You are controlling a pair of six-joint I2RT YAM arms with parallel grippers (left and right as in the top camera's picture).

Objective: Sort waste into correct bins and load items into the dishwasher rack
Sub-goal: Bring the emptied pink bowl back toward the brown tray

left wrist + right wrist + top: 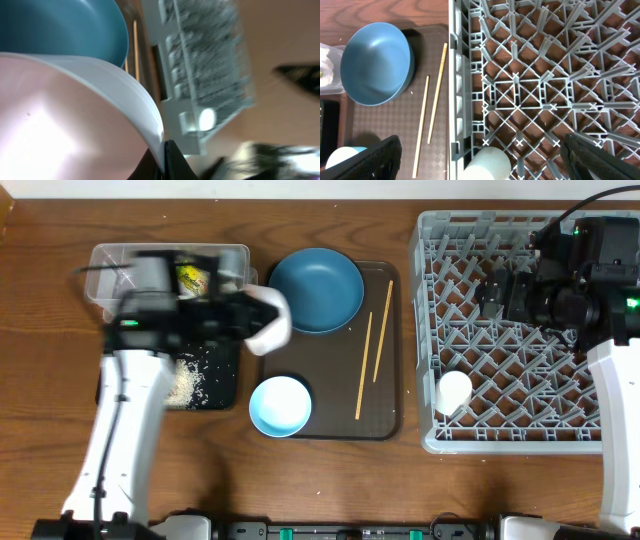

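Filling the lower left of the left wrist view, the cream bowl (75, 130) is hanging tilted, its thin smooth rim sitting pinched between the dark fingers (176, 166) of the left gripper (245, 310), which are clamping narrowly on that edge. The bowl's glossy inside is glowing pinkish-white. From overhead it is hovering over the left edge of the dark brown serving tray (335, 385), whose surface is showing a fine woven texture. On that tray the round dark blue bowl (316, 288) is sitting at the far left, the light blue bowl (280, 405) at the near left, and two thin wooden chopsticks (363, 365) are lying lengthwise along its right side. The grey dishwasher rack (520, 340), an open lattice with upright pegs, is standing just beside the tray's right edge on the wooden bench (330, 480), with the small white cup (453, 390) lying inside its near-left corner. The right gripper (481, 146) is hanging over the rack, fingers spread wide and holding nothing.
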